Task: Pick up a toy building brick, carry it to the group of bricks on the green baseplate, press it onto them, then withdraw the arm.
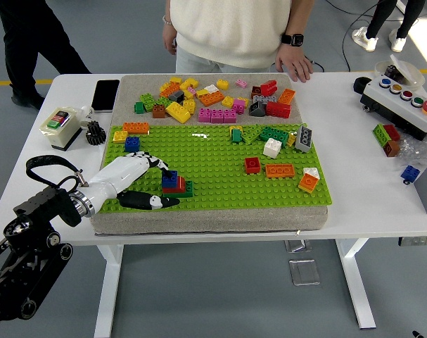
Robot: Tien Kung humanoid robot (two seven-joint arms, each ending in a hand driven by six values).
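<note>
A blue brick (169, 179) tops a small stack with a red brick (175, 186) and a green brick (186, 189) at the front left of the green baseplate (220, 165). My left hand (164, 186) reaches in from the lower left. Its white fingers (155, 163) curl over to the blue brick's upper left corner, and the black thumb (151, 201) lies along the plate just in front of the stack. The stack sits between fingers and thumb. The right arm does not show.
Several loose bricks lie in a pile (213, 98) on the grey mat behind the plate, and more sit on the plate's right half (279, 170). A person stands at the far side with one hand (297, 68) on the table. A phone (105, 94) and a switch box (60, 121) lie at the left.
</note>
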